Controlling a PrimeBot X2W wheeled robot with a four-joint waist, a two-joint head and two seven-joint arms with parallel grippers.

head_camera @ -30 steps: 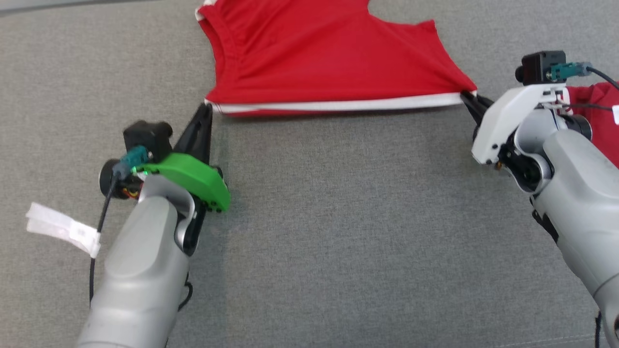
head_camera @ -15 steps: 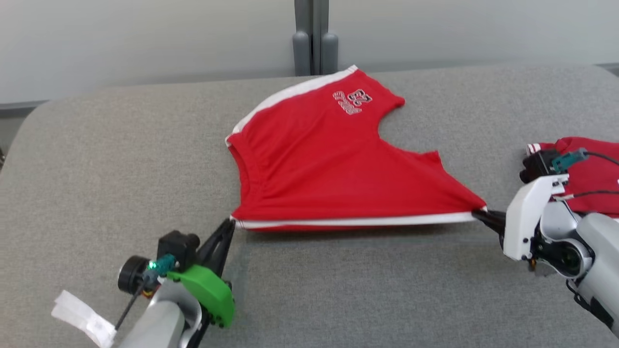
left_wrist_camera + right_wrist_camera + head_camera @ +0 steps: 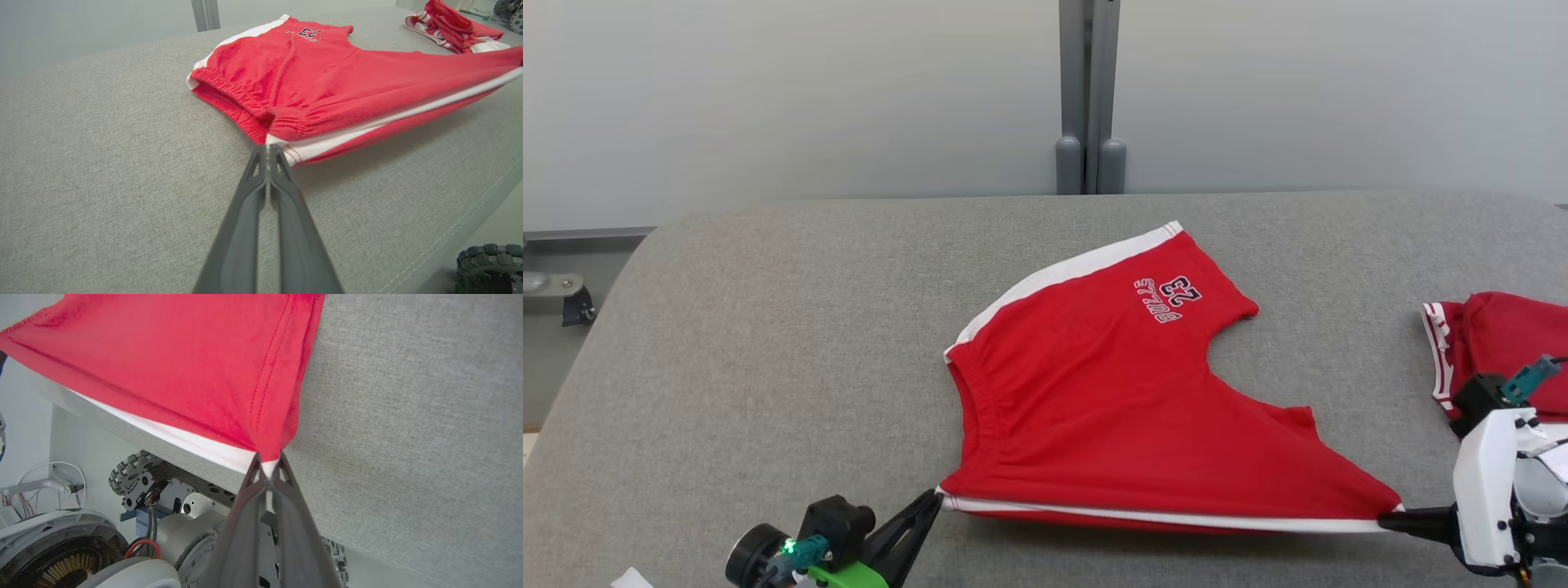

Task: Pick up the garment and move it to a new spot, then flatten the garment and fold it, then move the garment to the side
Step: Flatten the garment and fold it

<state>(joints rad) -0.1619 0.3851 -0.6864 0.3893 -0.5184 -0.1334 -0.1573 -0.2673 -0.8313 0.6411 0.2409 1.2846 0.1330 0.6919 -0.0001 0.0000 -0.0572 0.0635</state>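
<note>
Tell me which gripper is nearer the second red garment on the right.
Right. The right gripper sits just below the second garment in the head view, shut on the shorts' hem corner; the left gripper grips the waistband corner, across the shorts.

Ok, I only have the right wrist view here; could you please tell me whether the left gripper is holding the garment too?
Observer: Yes, the left gripper is shut on the garment at its waistband corner.
Operator: Thank you. Is the cloth lying flat on the far side?
Observer: The far leg, printed 23, lies flat on the grey surface; the near edge looks slightly raised.
Operator: Is anything else nearby?
Observer: A second red garment lies bunched farther right, apart from this one.
</note>
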